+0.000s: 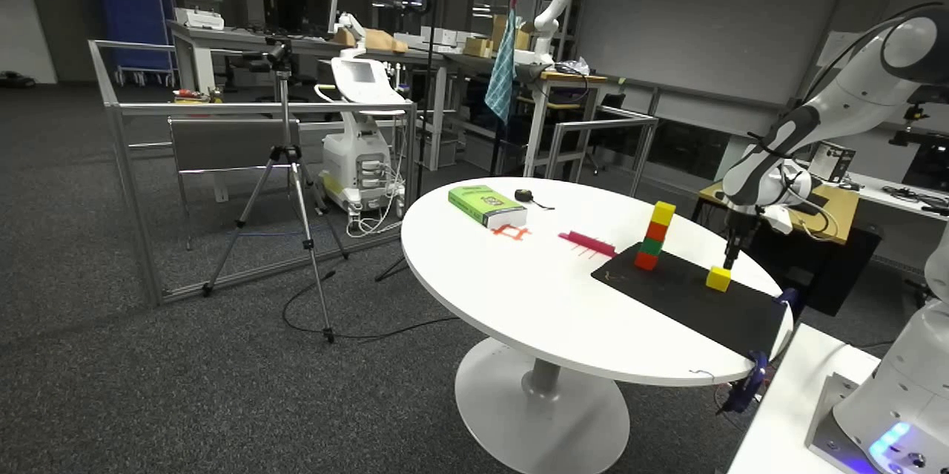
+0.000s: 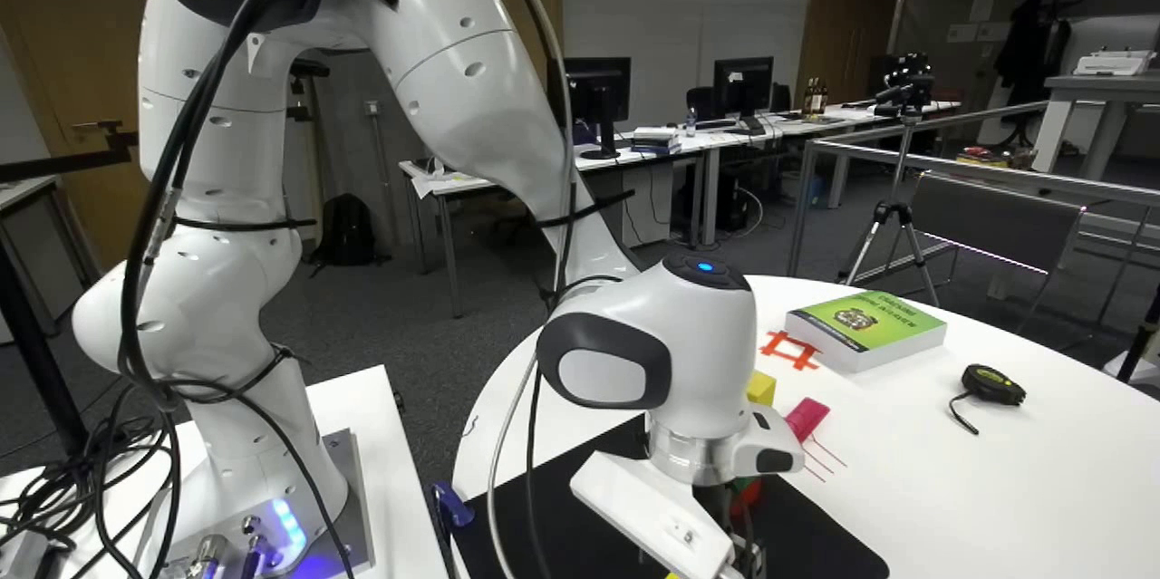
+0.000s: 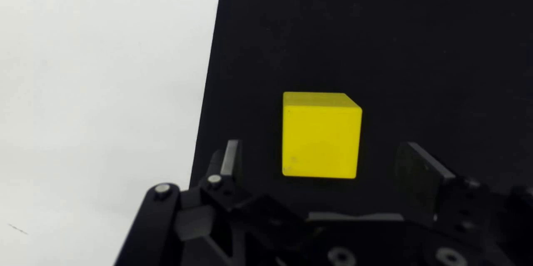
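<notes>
Near yellow cube [image 3: 320, 141], downturned tool [image 3: 325, 155] (jaws apart)

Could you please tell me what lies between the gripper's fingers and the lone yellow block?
Between the lone yellow block and either finger of the open gripper, the wrist view shows only bare black mat.

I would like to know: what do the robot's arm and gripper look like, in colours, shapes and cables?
The arm is white and rounded, with dark grey joint covers. Black and pale cables run along it, partly held by thin black ties; a blue light strip glows on its base. The gripper is black, with two flat, grey-edged pads and round silvery pins.
</notes>
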